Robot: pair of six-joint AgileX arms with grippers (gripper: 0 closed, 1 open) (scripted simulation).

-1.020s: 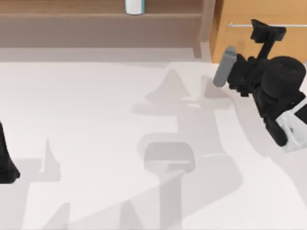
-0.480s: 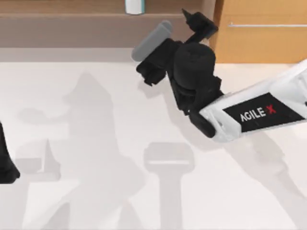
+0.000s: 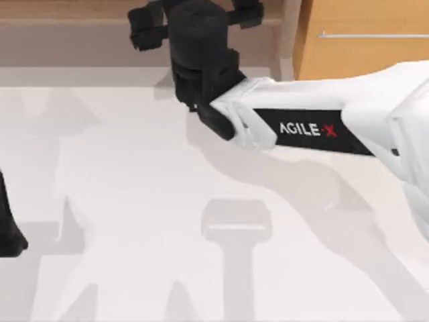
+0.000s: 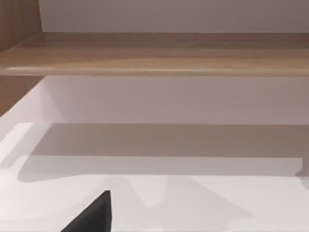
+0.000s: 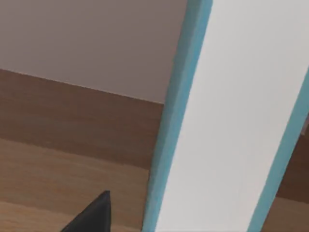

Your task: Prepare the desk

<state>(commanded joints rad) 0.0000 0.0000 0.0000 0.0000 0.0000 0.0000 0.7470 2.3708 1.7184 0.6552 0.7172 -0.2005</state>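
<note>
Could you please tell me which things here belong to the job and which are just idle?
Job: desk; its back shelf; right hand over the shelf; white teal-edged item close before it.
Idle: left arm at the left edge; drawer.

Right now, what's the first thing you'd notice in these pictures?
The big white right arm stretches across the desk, its black claw up at the brown shelf at the back. The right wrist view shows a white thing with blue edges close up, over that shelf. The left arm sits parked at the table's left edge, and an orange-tan drawer is at the back right.
</note>
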